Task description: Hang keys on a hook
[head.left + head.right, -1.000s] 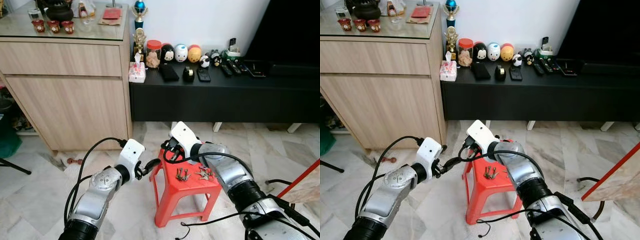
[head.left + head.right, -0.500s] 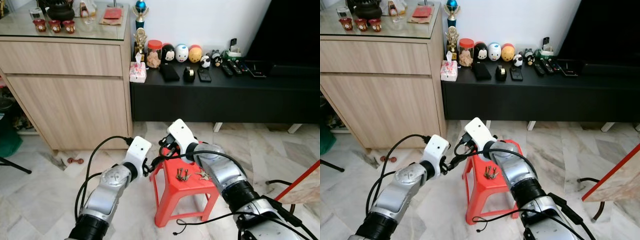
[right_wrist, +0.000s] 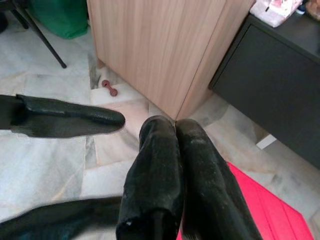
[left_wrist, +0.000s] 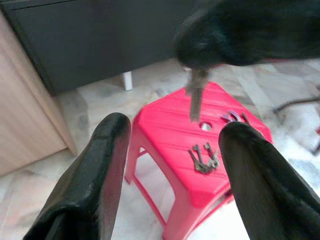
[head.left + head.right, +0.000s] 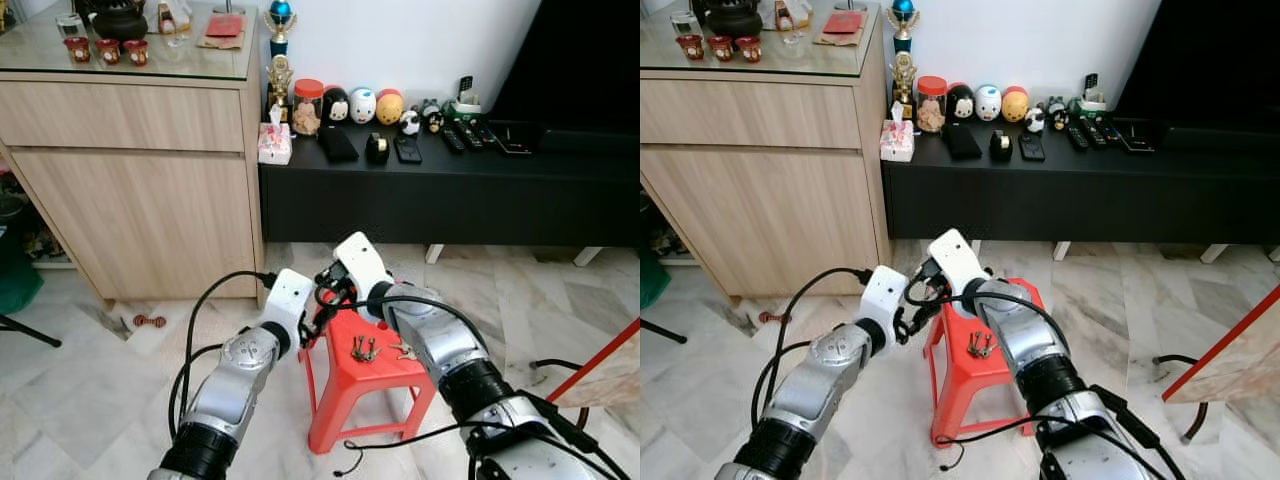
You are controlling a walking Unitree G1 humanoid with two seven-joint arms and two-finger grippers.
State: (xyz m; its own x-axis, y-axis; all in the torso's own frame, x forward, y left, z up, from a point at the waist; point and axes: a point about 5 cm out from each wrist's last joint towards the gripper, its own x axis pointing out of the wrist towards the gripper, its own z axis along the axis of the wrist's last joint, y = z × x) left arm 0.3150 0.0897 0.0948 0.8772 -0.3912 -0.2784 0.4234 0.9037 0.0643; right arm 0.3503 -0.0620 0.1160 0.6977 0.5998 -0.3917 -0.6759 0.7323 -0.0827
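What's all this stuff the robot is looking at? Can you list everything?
Stool: one, red, on the marble floor before the robot.
Keys: two bunches, metal, on the stool's top.
Single key: one, metal, hanging from the right end effector.
Cabinet: one, light wood, glass top with small red cups.
Low bench: one, black, holding round figurines, a jar, remotes.
Tissue box: one, pink, on the bench's left end.
Trophy: one, gold and blue, by the wall.
Left end effector: open, facing the stool.
Right end effector: shut, above the stool.

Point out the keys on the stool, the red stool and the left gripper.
keys (image 5: 363,349): left eye view, middle of the bunch.
red stool (image 5: 345,383): left eye view, bare front of seat.
left gripper (image 4: 172,165): left wrist view, between fingertips.
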